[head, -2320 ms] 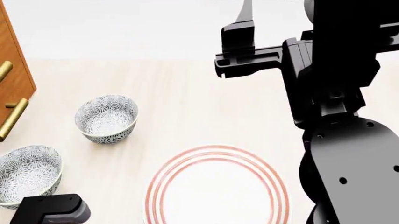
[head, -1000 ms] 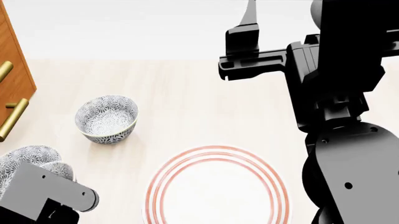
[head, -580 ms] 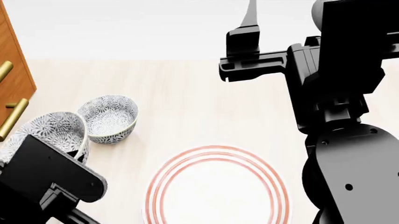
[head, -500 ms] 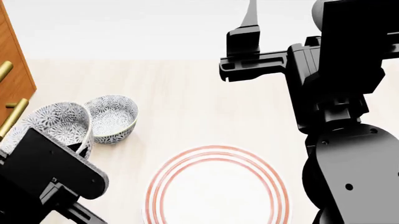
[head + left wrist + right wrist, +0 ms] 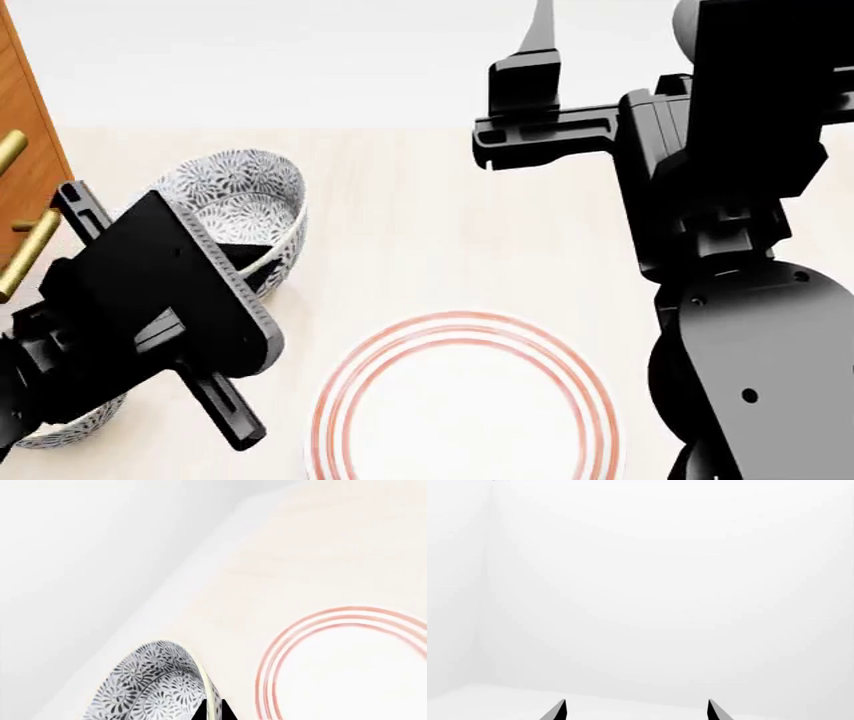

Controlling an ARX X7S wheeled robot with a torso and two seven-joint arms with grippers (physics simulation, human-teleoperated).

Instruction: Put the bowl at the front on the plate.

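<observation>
You see three patterned bowls (one raised (image 5: 240,190), one behind it (image 5: 274,262), one at lower left (image 5: 74,425)) and one ringed plate (image 5: 461,335).

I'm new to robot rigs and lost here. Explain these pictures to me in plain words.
This is a simulated robot with two black arms, each ending in a pincer gripper. The head view looks down from its head onto a pale wooden table. The other two pictures come from cameras beside each gripper. The left gripper pinches the rim of a small white ceramic bowl with a grey-blue floral pattern, held above the table. A look-alike bowl sits mostly hidden behind it. Nearby lies a large round white plate with red rings, nothing on it. The right gripper is open and raised, facing blank white. An orange-brown cabinet stands at the left.
</observation>
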